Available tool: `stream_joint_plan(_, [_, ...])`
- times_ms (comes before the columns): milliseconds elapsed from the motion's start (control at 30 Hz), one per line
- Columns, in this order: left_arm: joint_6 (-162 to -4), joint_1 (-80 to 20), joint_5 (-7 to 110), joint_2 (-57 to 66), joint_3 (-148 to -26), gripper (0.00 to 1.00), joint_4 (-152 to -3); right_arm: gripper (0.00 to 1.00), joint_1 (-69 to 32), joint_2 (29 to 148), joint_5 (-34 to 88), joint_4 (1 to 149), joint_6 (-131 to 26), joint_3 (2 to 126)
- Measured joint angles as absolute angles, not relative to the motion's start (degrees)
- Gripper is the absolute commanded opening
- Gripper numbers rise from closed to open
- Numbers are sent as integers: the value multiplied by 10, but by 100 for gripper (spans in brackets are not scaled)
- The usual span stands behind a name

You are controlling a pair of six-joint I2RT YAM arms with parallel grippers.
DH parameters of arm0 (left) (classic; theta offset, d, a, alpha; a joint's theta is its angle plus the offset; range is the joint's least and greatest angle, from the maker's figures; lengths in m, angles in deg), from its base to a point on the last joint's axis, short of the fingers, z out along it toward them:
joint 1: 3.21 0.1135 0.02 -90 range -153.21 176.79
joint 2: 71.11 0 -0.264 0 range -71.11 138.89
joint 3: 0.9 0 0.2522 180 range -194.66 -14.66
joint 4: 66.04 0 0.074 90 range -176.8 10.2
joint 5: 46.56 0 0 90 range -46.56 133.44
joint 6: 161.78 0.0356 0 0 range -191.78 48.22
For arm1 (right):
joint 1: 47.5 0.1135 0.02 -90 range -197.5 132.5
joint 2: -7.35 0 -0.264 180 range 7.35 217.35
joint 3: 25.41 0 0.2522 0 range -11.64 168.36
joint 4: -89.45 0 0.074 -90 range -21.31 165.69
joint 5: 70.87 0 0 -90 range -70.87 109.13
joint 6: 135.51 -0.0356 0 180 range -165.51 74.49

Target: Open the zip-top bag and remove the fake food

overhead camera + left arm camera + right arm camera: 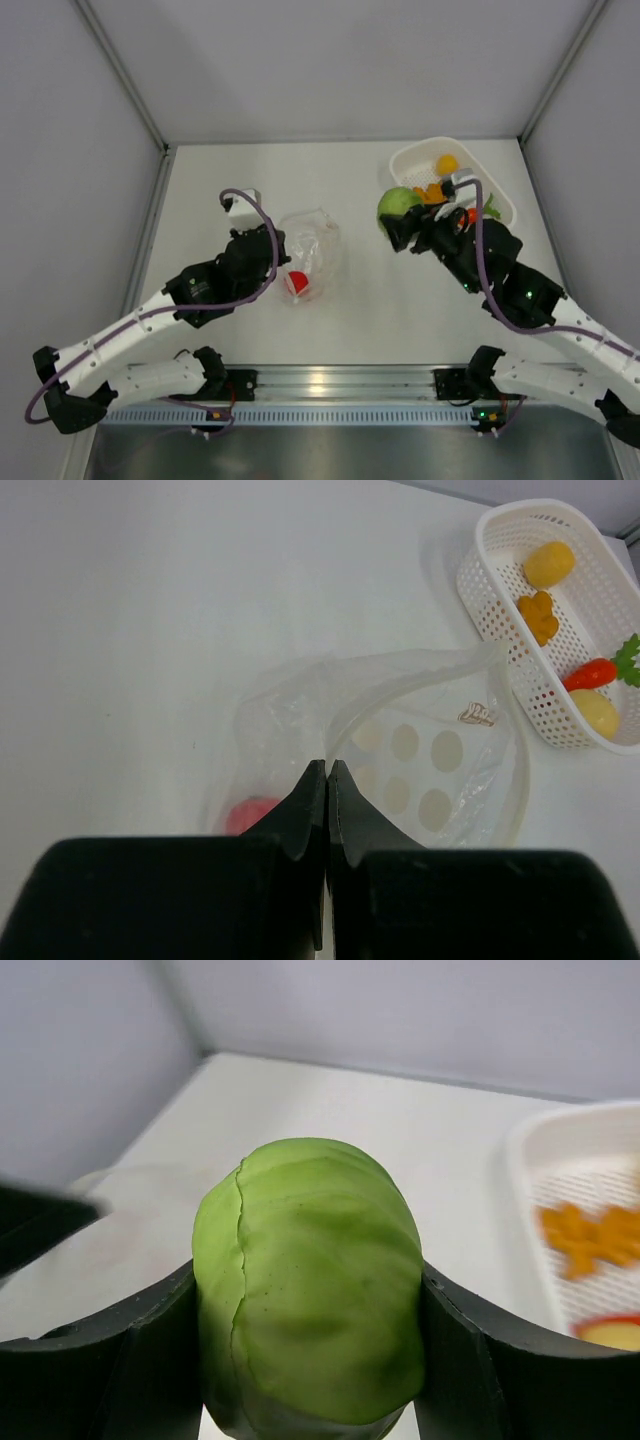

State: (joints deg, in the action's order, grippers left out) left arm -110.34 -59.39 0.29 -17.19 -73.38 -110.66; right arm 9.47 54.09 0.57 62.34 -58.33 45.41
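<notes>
Top external view puts me partway through emptying, as I judge it: one toy is in my grasp, one is left inside, and the others lie in the basket.

The clear, crinkly zip-top bag (312, 250) printed with white dots hangs from my left gripper (268, 262). Its mouth gapes wide and its film is rumpled. My left fingers (310, 790) are pressed tight together. The bag's near lip runs right into the tips, so I take it I am pinching a thin fold of film to hold the bag up.

The white perforated oval basket (418, 158) sits just beyond my right gripper (398, 222) and to its right.

My right jaws are spread wide around the glossy pale-green ball (310, 1280), which fills the gap between them. It has a seam down one side, and I hold it clear of the bag, near the basket's rim.

A red ball (250, 813) rests inside the bag, low down, below my left fingertips.

In the basket I can see a yellow lemon (550, 564), an orange lumpy piece (540, 615) and a red carrot (595, 672) with a leafy green top.

Next, I think, the right arm must carry the green ball over the rim and let go. Then it must reach into the held-open mouth for the red one.
</notes>
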Motion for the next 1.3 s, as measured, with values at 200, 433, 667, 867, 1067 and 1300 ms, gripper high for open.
stream_joint_plan(200, [-1126, -594, 10, -166, -734, 0, -1107, 29, -144, 621, -122, 554, -601, 471])
stream_joint_plan(433, [-1153, -593, 28, -161, -734, 0, -1107, 32, -333, 795, -107, 563, -618, 456])
stream_joint_plan(667, [-1182, -593, 52, -161, -734, 0, -1107, 37, -389, 966, -60, 626, -621, 500])
stream_joint_plan(867, [-1187, -593, 63, -161, -727, 0, -1100, 98, -394, 991, -32, 637, -627, 520])
stream_joint_plan(1067, [-1181, -593, 78, -142, -722, 0, -1085, 100, -395, 940, 26, 677, -652, 459])
stream_joint_plan(1300, [-1177, -592, 92, -101, -722, 0, -1069, 61, -364, 829, 204, 711, -683, 422])
